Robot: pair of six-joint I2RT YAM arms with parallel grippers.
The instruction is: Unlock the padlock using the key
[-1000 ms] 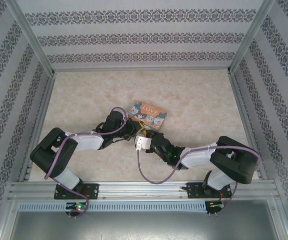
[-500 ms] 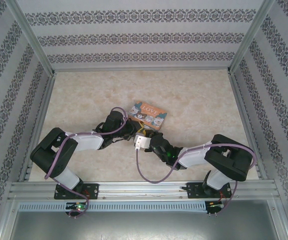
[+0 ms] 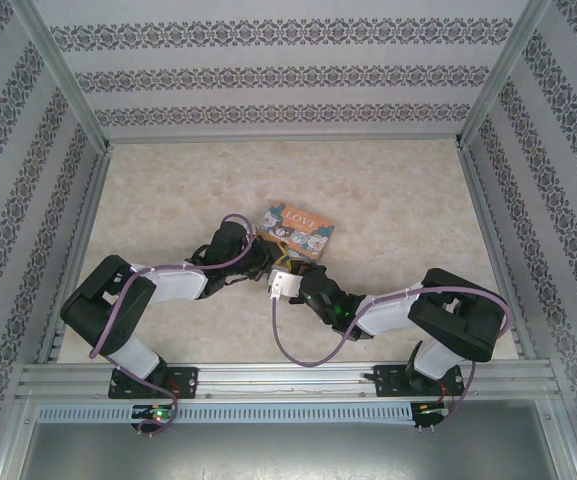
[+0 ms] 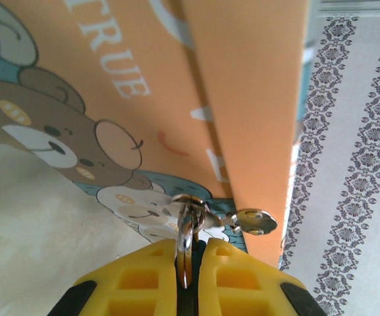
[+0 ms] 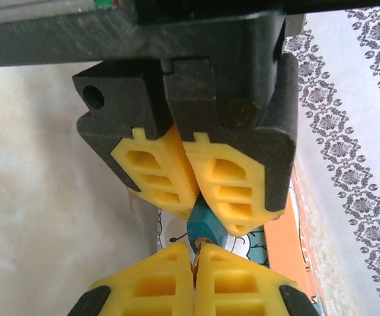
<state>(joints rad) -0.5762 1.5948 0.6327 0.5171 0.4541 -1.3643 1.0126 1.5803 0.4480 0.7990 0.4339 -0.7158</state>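
Left gripper (image 4: 187, 260) clamped on padlock (image 5: 206, 229), tiny teal body poking from its tips, beside tin (image 4: 242, 99). Right gripper (image 5: 194, 266) pinched shut just under it; contents unclear. Lock looks light, hard, slick: grip body flats, not thin shackle.

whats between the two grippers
The teal padlock sits between the left gripper and right gripper, seen in the right wrist view.

Teal-blue padlock (image 5: 206, 229), orange cartoon-animal tin (image 4: 242, 99), beige marbled table (image 3: 168, 200)
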